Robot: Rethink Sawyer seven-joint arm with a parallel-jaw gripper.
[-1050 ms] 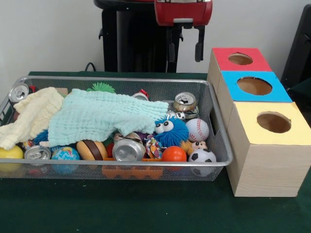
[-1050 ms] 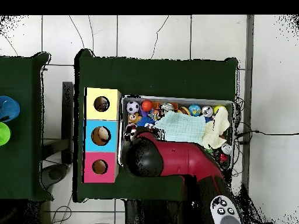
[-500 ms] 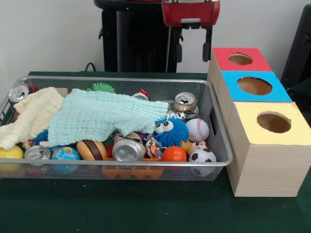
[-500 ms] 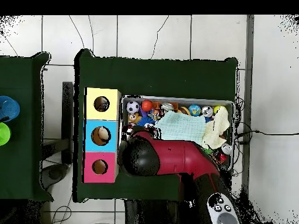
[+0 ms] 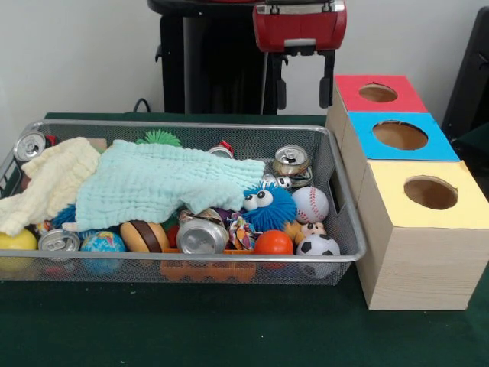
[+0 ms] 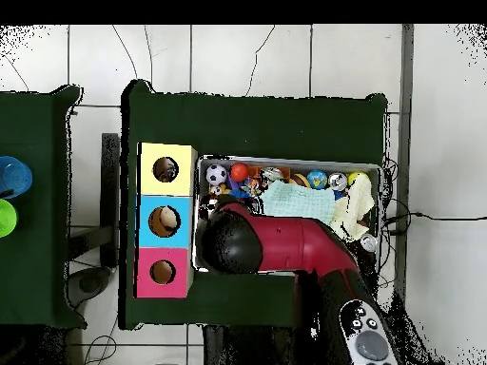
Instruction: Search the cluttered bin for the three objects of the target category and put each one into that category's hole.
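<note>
The red and black arm (image 6: 285,242) reaches over the bin's corner nearest the boxes, and in the overhead view it hides that part of the bin. The claw (image 5: 304,76) hangs high above the bin's far edge, beside the red box, with its two black fingers (image 5: 328,79) pointing down, spread apart and holding nothing. The wire mesh bin (image 5: 348,229) sits on the desk (image 5: 229,329) and is full. Five cans can be counted: one (image 5: 291,160) at the far side near the boxes, one (image 5: 201,234) behind the pale green cloth, one lying at the front middle, one (image 5: 59,240) at the front near the bin's other end, and one (image 5: 30,144) in the far corner there. Five balls show: a baseball (image 5: 310,203), a soccer ball (image 5: 318,246), an orange ball (image 5: 273,242), a globe ball (image 5: 102,242) and a yellow ball (image 5: 15,241). Two cloths cover much of the bin: a pale green cloth (image 5: 153,183) and a cream cloth (image 5: 50,180). A blue fuzzy toy with eyes (image 5: 269,205) lies beside the baseball. Three wooden boxes stand in a row touching one another just beside the bin, each with one round hole: the red box (image 5: 378,92), the blue box (image 5: 399,135) and the yellow box (image 5: 428,193). The desk is covered in dark green cloth; behind it is a plain pale wall (image 5: 76,53), and the overhead view shows a pale tiled floor (image 6: 247,57).
</note>
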